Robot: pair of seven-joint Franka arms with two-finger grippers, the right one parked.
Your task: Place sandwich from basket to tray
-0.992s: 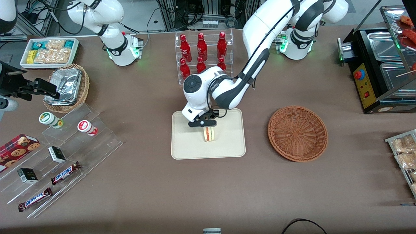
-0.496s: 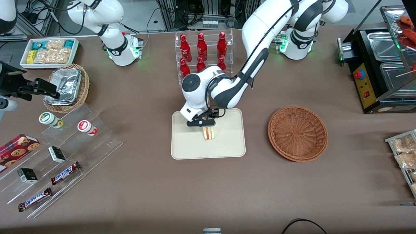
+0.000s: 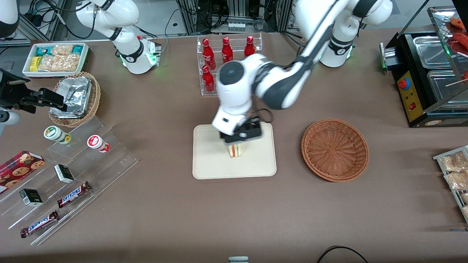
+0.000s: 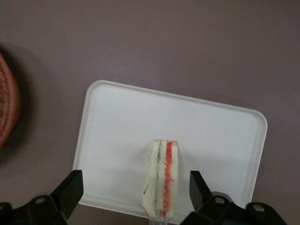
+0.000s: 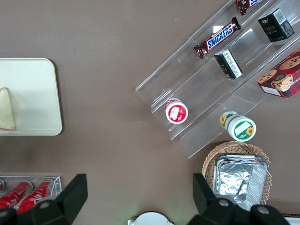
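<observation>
1. The sandwich (image 3: pixel 236 150) stands on its edge on the cream tray (image 3: pixel 208 166).
2. The pincer (image 4: pixel 133 194) hangs above it, spread wide, holding nothing.
3. The brown wicker basket (image 3: pixel 335 149) sits beside the tray on the surface, toward the working arm's end.

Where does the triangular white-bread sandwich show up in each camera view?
Front view: sandwich stands on the cream tray, just under the pincer.
Left wrist view: sandwich between the open pincer's fingers.
Right wrist view: sandwich at the picture's edge.
Shared landmark: the tray.
</observation>
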